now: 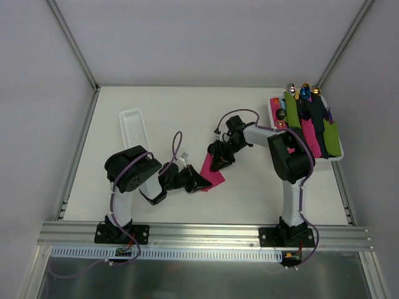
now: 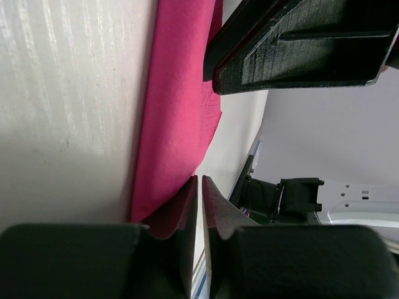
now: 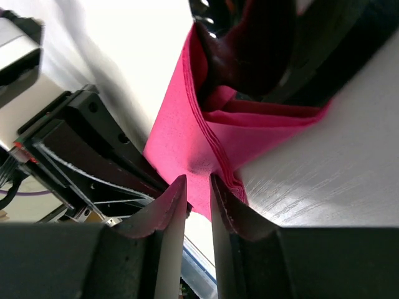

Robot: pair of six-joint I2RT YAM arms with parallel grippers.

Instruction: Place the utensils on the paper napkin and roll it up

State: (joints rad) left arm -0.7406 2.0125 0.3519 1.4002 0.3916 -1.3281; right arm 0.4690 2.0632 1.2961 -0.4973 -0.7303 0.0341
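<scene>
The magenta paper napkin (image 1: 213, 175) lies partly folded on the table between my two grippers. My right gripper (image 1: 218, 163) stands at its far edge; in the right wrist view (image 3: 198, 177) the jaws are nearly closed, pinching a puckered, layered edge of the napkin (image 3: 187, 131). My left gripper (image 1: 198, 182) is at the napkin's near-left corner; in the left wrist view (image 2: 199, 177) its jaws are shut with only a thin slit, and the napkin (image 2: 181, 93) lies just beside them. Dark utensils show in the tray at the back right.
A narrow white ridged tray (image 1: 134, 128) lies at the back left. A white tray (image 1: 272, 112) at the back right holds several green, pink and dark rolled napkins with cutlery heads. Metal frame rails run along both table sides and the near edge.
</scene>
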